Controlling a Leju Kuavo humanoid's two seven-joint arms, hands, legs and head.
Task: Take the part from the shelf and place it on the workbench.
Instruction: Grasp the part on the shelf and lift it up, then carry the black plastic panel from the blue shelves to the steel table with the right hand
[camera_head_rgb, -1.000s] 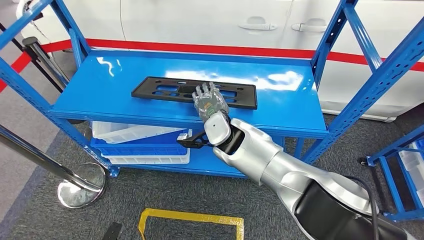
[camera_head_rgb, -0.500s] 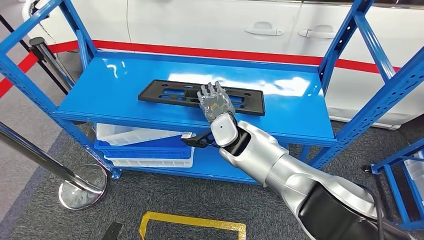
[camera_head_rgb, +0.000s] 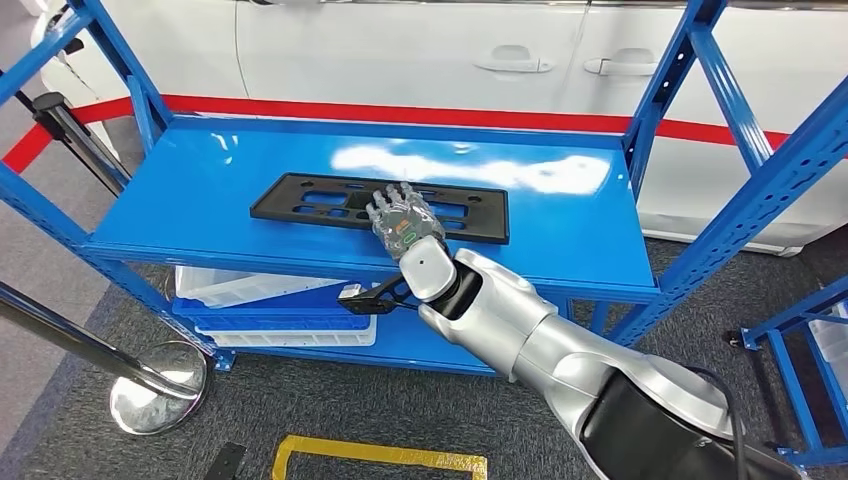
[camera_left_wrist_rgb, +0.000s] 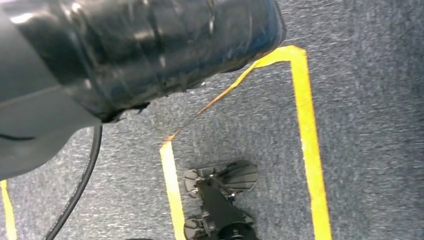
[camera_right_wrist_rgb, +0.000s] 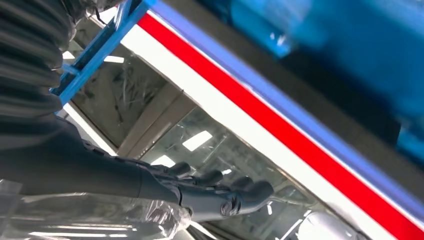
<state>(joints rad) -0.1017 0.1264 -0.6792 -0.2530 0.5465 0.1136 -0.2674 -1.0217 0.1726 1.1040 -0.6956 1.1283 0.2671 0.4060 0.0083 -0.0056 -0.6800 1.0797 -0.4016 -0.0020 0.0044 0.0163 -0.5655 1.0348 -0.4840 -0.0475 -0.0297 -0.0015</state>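
Observation:
The part is a long flat black plate with cutouts (camera_head_rgb: 300, 200), lying on the top level of the blue shelf (camera_head_rgb: 180, 190). My right hand (camera_head_rgb: 402, 220) reaches in over the shelf's front edge and lies over the plate's near edge, right of its middle. Its fingers are stretched forward and apart, palm down; whether they touch the plate I cannot tell. In the right wrist view the right hand (camera_right_wrist_rgb: 200, 192) shows dark straight fingers with nothing held between them.
A white car (camera_head_rgb: 420, 50) stands close behind the shelf. White and blue bins (camera_head_rgb: 260, 300) sit on the lower level. A chrome stanchion base (camera_head_rgb: 150, 390) is at the left, yellow floor tape (camera_head_rgb: 380, 455) in front, another blue rack (camera_head_rgb: 800, 330) at the right.
The whole picture has shifted a little, so the camera moved. My right hand stays over the plate's near edge with its fingers spread as before.

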